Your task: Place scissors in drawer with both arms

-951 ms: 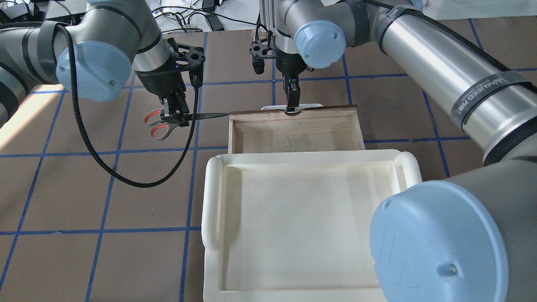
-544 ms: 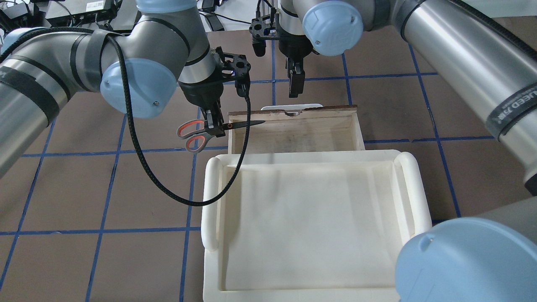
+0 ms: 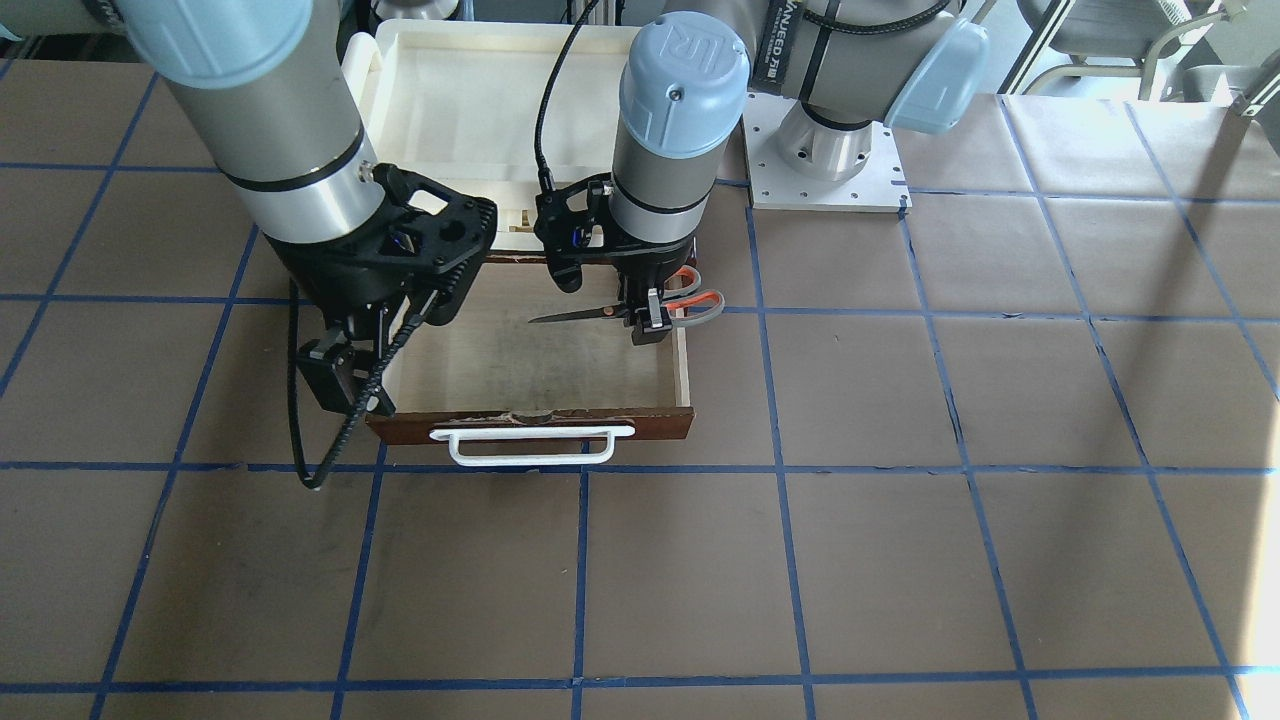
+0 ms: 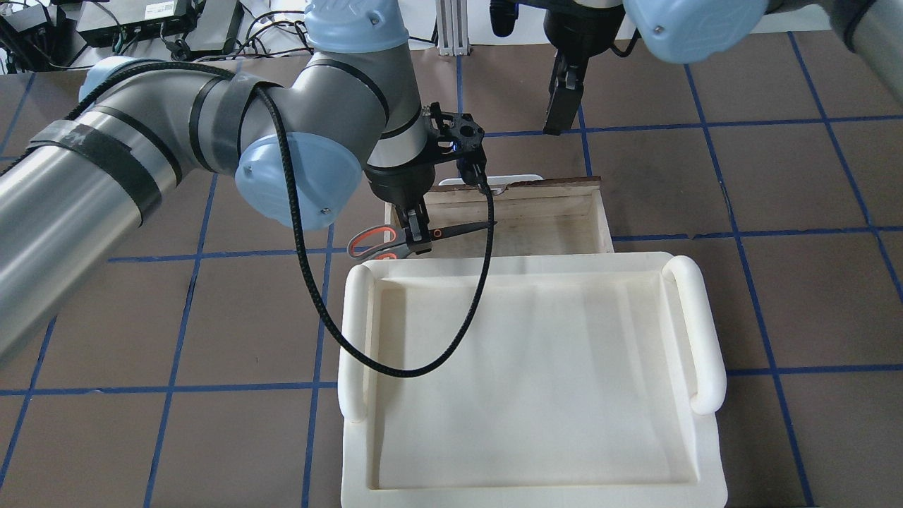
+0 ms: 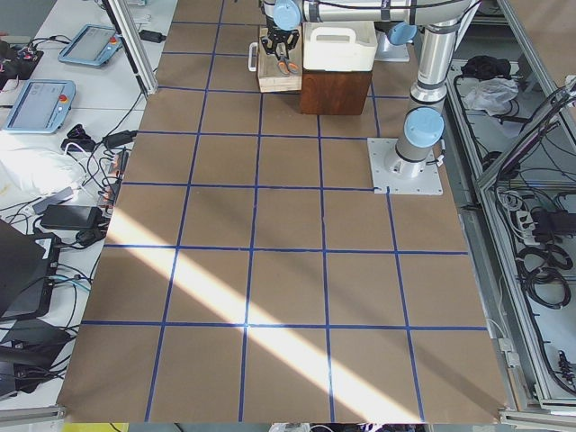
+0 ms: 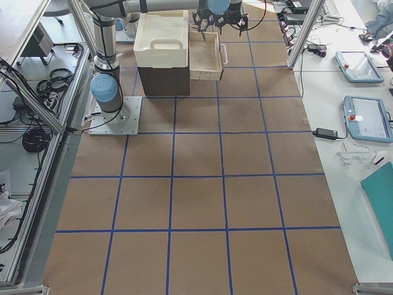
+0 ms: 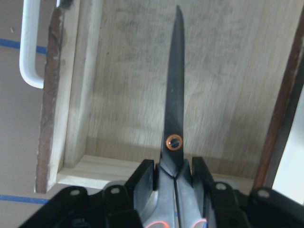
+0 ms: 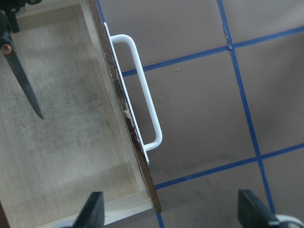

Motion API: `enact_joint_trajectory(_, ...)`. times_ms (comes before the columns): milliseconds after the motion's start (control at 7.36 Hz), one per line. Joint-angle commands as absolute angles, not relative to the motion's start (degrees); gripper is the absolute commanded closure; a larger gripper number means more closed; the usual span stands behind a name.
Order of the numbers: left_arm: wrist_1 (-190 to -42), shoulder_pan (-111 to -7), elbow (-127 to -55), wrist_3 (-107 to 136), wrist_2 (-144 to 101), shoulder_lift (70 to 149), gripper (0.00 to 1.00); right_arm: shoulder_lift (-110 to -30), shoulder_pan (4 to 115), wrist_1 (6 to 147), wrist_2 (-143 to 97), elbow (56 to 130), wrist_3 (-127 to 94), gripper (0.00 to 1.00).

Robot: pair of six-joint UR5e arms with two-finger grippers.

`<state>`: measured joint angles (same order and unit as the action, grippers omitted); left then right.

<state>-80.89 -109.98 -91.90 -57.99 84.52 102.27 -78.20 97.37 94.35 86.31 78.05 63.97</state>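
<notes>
My left gripper (image 4: 416, 238) is shut on the scissors (image 4: 451, 229) near their pivot. It holds them level above the open drawer (image 4: 602, 219). The blades point over the pale plywood floor, and the grey and orange handles (image 4: 370, 243) hang outside the drawer's side wall. The left wrist view shows the fingers (image 7: 145, 176) clamped on the scissors (image 7: 175, 99) over the drawer (image 7: 118, 95). My right gripper (image 4: 561, 106) is open and empty, raised beyond the drawer front and its white handle (image 3: 530, 450). In the right wrist view its fingertips (image 8: 95, 209) stand wide apart.
A white foam tray (image 4: 356, 331) sits on top of the cabinet, just behind the open drawer. The left arm's black cable (image 4: 395, 367) loops over the tray. Brown table with blue tape grid lies all around.
My left gripper has carried the scissors rightward, from beside the drawer to over it. My right gripper has let go of the drawer handle, risen and moved away to the right.
</notes>
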Motion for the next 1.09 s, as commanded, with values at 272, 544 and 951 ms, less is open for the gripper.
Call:
enact_joint_trajectory(272,-79.89,-112.50,-92.20,-56.60,82.09,104.23,1.00,-88.06,95.10,85.96,86.31,81.56,26.20,0.00)
enact_joint_trajectory(544,-79.98,-112.67,-92.11,-56.16,80.96,104.76,1.00,-91.39,95.10,84.13,86.57,81.74,9.98,0.00)
enact_joint_trajectory(951,-79.98,-112.76,-92.02,-55.02,80.77,103.89,0.41,-92.73,95.19,81.12,86.13,82.17,0.70,0.00)
